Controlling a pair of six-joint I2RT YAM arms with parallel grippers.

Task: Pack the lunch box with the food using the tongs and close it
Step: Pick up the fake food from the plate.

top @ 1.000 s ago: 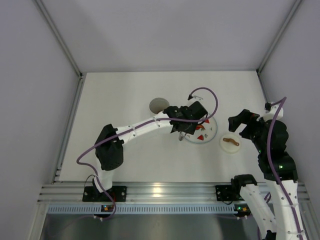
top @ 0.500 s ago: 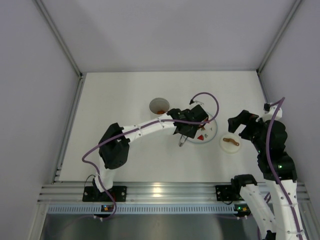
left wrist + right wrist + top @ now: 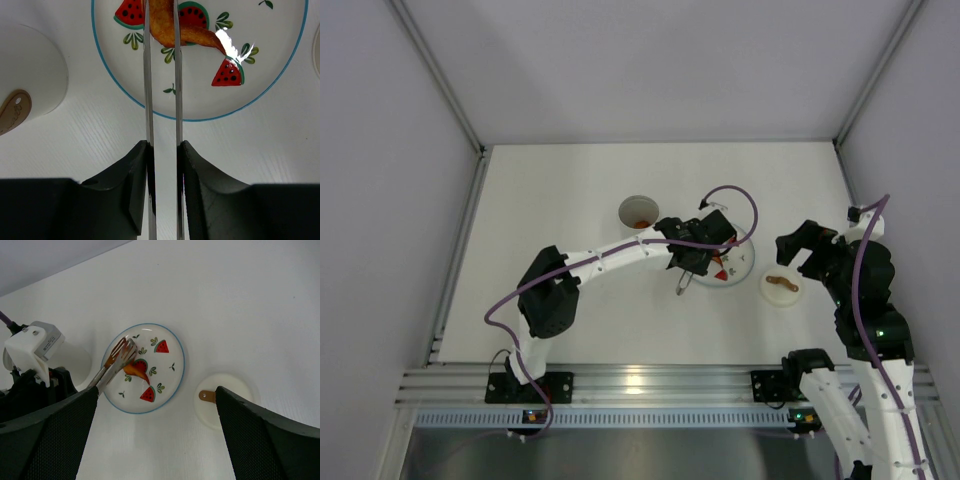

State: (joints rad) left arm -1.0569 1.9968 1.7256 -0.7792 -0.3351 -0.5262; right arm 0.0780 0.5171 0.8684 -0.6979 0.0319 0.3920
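Observation:
My left gripper (image 3: 162, 145) (image 3: 692, 258) is shut on the metal tongs (image 3: 148, 75), which reach out over the watermelon-print plate (image 3: 260, 95). The two tong arms stand narrow and parallel, with an orange-brown piece of food (image 3: 162, 22) between them near the tips. That food (image 3: 136, 371) still lies on the plate under the tongs (image 3: 114, 362). The white lunch box (image 3: 639, 211) stands left of the plate and holds orange food. Its brown mark (image 3: 12, 112) shows on its side. My right gripper (image 3: 157, 440) hangs open above the table, holding nothing.
The round white lid (image 3: 780, 286) with its brown handle (image 3: 206, 396) lies on the table right of the plate (image 3: 735, 270), below my right gripper (image 3: 800, 245). Grey walls close in the table on three sides. A metal rail runs along the near edge.
The tong arms have been squeezed closer together around the orange piece. My left arm shifted slightly toward the plate's near-left side. The right arm has not moved.

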